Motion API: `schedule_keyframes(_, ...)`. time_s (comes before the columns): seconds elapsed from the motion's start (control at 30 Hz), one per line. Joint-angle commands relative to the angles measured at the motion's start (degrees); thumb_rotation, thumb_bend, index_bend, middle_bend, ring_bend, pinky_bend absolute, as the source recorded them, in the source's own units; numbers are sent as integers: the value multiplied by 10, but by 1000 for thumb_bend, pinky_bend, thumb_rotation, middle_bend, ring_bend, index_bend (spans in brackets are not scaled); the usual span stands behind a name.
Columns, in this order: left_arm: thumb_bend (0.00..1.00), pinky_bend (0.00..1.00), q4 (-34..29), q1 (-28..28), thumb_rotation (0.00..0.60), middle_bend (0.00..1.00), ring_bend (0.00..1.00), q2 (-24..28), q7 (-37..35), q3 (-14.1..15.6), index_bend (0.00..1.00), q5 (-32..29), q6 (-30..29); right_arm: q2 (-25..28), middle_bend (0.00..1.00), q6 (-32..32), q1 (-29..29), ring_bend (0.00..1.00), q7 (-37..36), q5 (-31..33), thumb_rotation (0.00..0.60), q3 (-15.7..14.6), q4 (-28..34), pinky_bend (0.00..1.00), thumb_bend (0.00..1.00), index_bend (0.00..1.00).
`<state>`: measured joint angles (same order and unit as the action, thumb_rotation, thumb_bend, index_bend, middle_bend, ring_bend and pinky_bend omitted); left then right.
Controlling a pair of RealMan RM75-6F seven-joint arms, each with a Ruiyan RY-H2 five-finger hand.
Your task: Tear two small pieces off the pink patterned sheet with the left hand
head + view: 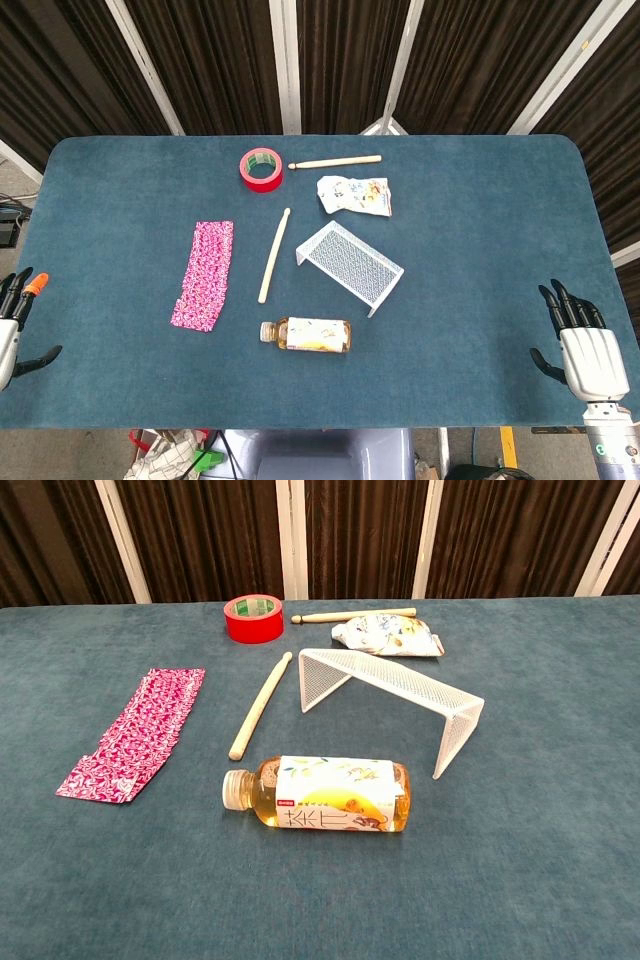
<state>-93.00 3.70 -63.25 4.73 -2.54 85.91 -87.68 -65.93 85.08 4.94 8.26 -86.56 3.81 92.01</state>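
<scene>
The pink patterned sheet (204, 274) (136, 733) lies flat on the blue table, left of centre, as one long strip. My left hand (14, 325) hovers at the table's left front edge, well to the left of the sheet, fingers spread and holding nothing. At the right front edge my right hand (578, 340) is also empty, its fingers apart. Neither hand appears in the chest view.
A red tape roll (261, 168), two wooden sticks (273, 255) (335, 161), a white wire rack (350, 260), a snack packet (354, 195) and a lying tea bottle (306, 334) sit around the table's middle (480, 200).
</scene>
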Motion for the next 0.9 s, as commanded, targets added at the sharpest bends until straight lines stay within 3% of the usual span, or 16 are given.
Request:
schedule_keyframes(0.03, 220, 76, 0, 0, 600, 0, 0, -1, 2, 0, 117, -1, 0, 0, 53, -1, 0, 153, -1, 1, 600, 0, -1, 170, 266, 22)
schedule_keyframes(0.9, 220, 96, -1, -2, 600, 1, 0, -5, 11, -3, 117, -1, -6, 1, 53, -6, 1, 157, -1, 12, 600, 2, -1, 170, 265, 22)
